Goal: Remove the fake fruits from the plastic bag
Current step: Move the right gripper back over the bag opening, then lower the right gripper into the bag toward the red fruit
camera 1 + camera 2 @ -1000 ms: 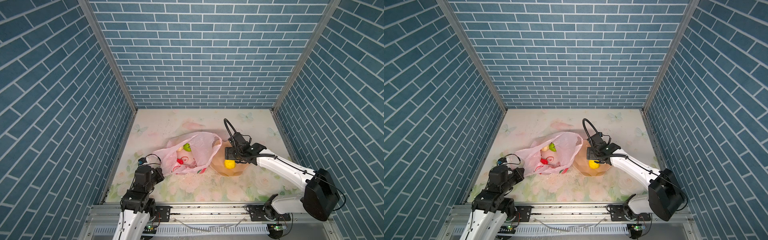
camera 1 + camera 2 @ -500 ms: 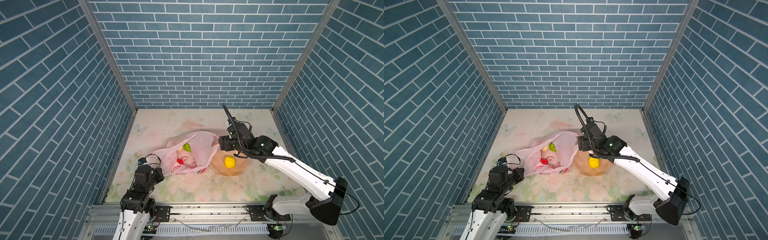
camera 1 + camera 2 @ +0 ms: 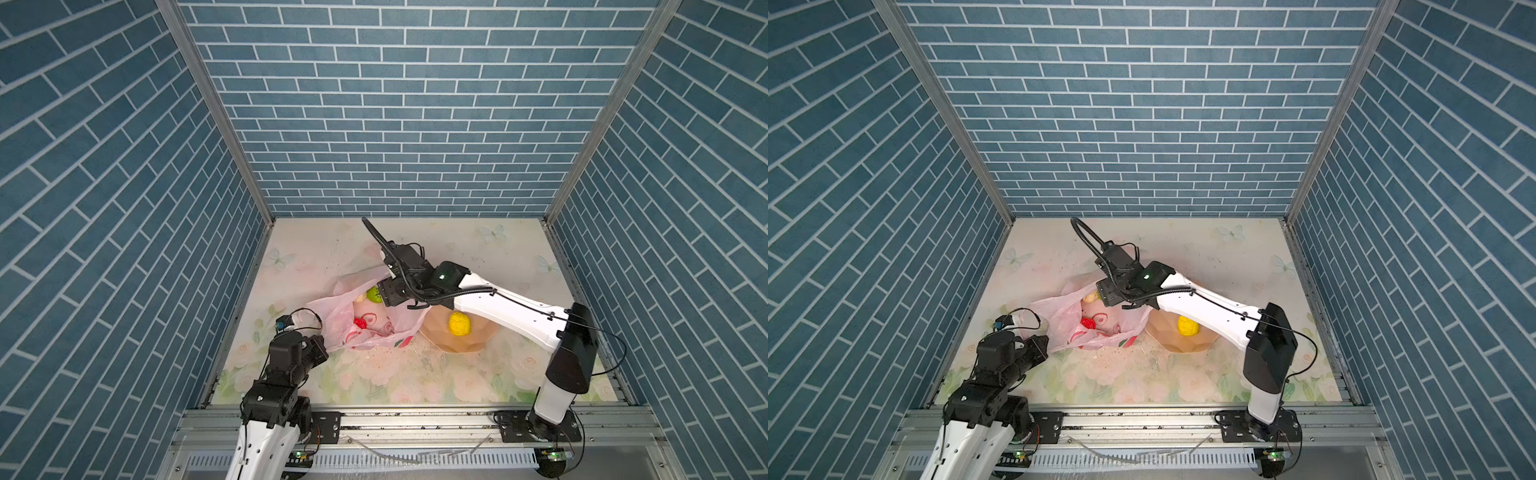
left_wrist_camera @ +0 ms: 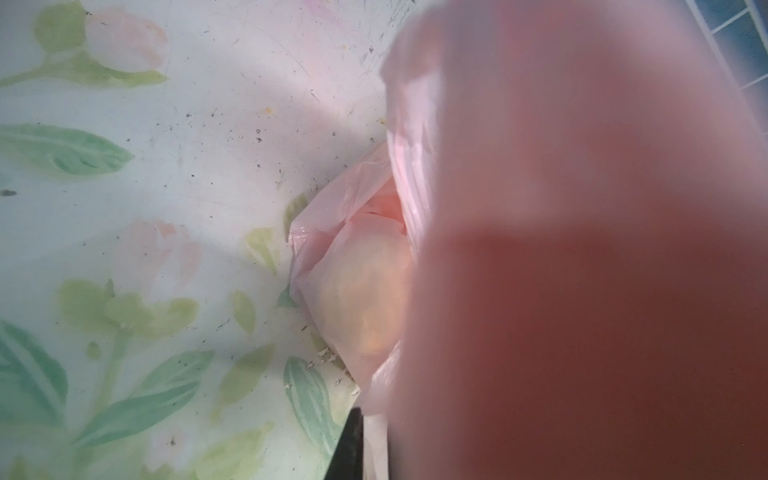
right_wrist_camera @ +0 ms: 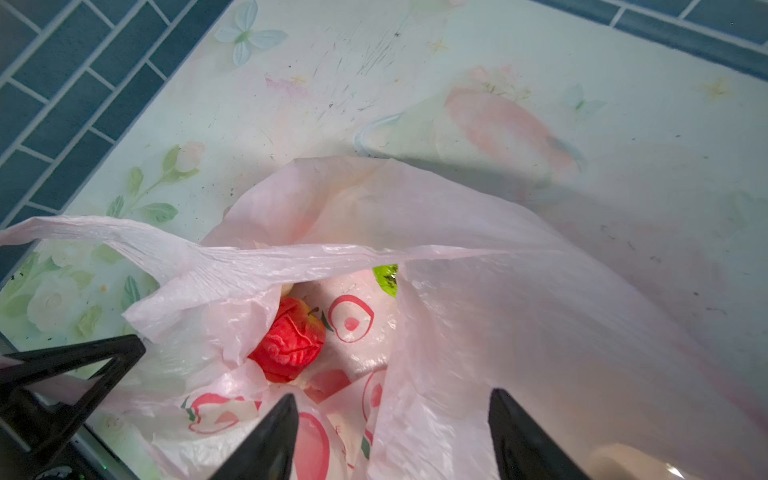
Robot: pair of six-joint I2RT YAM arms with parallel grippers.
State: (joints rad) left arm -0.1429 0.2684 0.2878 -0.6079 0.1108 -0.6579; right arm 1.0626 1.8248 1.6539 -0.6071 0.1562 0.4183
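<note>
Your left end effector [image 3: 321,348] clenches the plastic bag [image 3: 336,320], probably to hold its mouth open; your released right end effector [image 5: 392,397] hovers above the fake fruits [image 5: 289,347] inside.

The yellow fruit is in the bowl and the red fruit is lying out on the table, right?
Not quite. The red fruit is inside the pink plastic bag, not lying outside it; the right wrist view shows it. The yellow fruit is in the bowl, as you said.
</note>
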